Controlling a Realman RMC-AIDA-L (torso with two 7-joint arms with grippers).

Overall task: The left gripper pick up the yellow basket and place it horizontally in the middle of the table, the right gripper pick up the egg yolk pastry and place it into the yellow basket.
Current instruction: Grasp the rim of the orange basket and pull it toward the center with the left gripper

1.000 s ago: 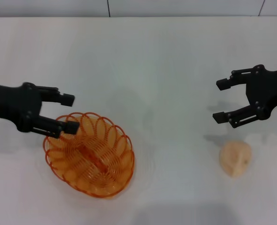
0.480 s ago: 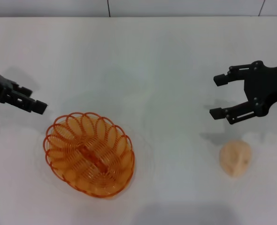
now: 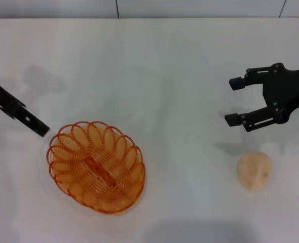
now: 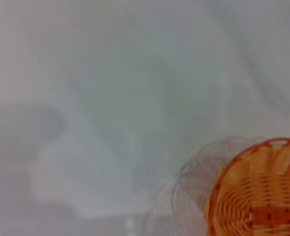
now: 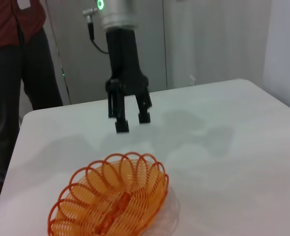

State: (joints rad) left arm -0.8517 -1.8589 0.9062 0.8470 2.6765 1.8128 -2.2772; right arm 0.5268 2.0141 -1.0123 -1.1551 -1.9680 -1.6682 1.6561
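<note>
- The basket [image 3: 96, 166] sits on the table [image 3: 154, 66], free of both my end effectors. It lies slantwise and on my left half of the table, so I judge the first step unfinished: it is neither in the middle nor square across.
- My left end effector [image 5: 130, 118] hangs above the table just beyond the basket's far left rim, holding nothing. Its fingers point down with a gap between them, as the right wrist view shows. In the head view only one dark finger reaches in from the left edge, its tip close to the rim.
- The pastry [image 3: 254, 171] rests on the table on my right side, well apart from the basket and not in it. That step is not yet begun.
- My right end effector [image 3: 234, 100] hovers just past the pastry on its far side, fingers spread wide and empty, not touching it.
- What is left, as I judge it: grip the basket, set it level in the middle, then take the pastry and drop it in.
- A person [image 5: 14, 59] stands beyond the table's left edge.
</note>
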